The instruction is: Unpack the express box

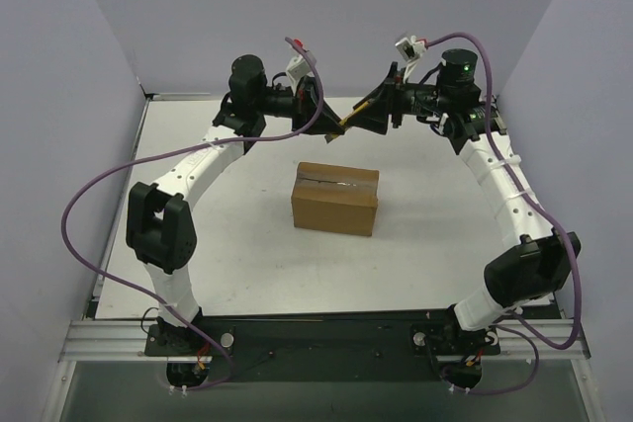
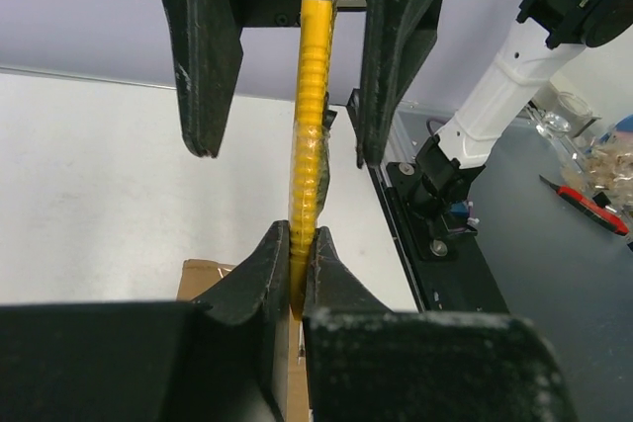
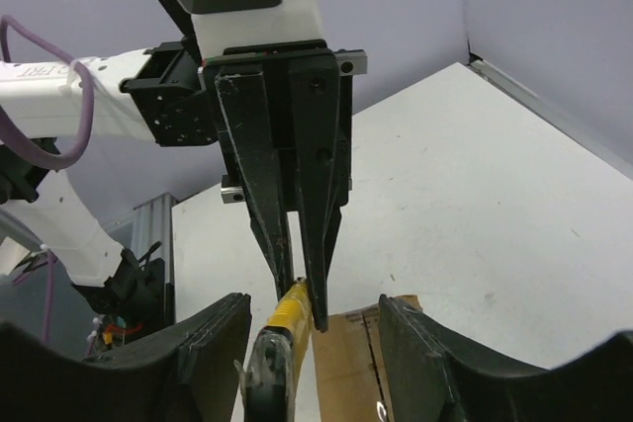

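Observation:
The express box (image 1: 336, 198) stands closed mid-table, tape along its top seam; an edge of it shows as brown card in the left wrist view (image 2: 203, 279) and the right wrist view (image 3: 356, 363). Above the far side of the table the two arms meet nose to nose. My left gripper (image 1: 339, 122) (image 2: 297, 239) (image 3: 305, 295) is shut on one end of a yellow utility knife (image 1: 354, 112) (image 2: 313, 96) (image 3: 287, 321). My right gripper (image 1: 368, 114) (image 2: 285, 153) (image 3: 312, 301) stands open, its fingers (image 2: 203, 56) on either side of the knife's other end, not touching it.
Purple walls close in the table (image 1: 237, 234) at the back and sides. A metal rail (image 1: 326, 338) with the arm bases runs along the near edge. Off the table's near edge lies a red-handled tool (image 2: 588, 207) on a dark surface.

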You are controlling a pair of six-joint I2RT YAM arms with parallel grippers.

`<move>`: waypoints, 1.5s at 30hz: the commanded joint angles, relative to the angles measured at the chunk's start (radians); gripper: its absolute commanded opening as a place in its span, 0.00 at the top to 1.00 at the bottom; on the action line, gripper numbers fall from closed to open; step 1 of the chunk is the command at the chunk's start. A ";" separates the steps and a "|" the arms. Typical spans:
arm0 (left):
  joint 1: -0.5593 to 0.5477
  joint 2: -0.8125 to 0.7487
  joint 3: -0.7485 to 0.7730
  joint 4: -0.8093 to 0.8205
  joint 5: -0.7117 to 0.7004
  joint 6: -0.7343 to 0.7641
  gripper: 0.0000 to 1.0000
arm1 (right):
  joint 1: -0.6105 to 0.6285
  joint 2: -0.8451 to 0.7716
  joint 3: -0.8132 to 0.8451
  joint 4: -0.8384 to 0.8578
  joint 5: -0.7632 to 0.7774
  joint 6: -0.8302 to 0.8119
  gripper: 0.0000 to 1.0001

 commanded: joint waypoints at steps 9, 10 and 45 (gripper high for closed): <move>-0.010 0.009 0.024 0.087 -0.006 -0.065 1.00 | 0.040 -0.017 -0.017 0.063 -0.117 -0.018 0.60; -0.010 0.009 0.022 0.087 -0.006 -0.065 1.00 | 0.043 -0.017 -0.017 0.063 -0.114 -0.021 0.61; 0.024 0.009 -0.045 0.114 -0.072 -0.088 0.87 | -0.006 -0.051 -0.030 0.080 0.202 0.076 1.00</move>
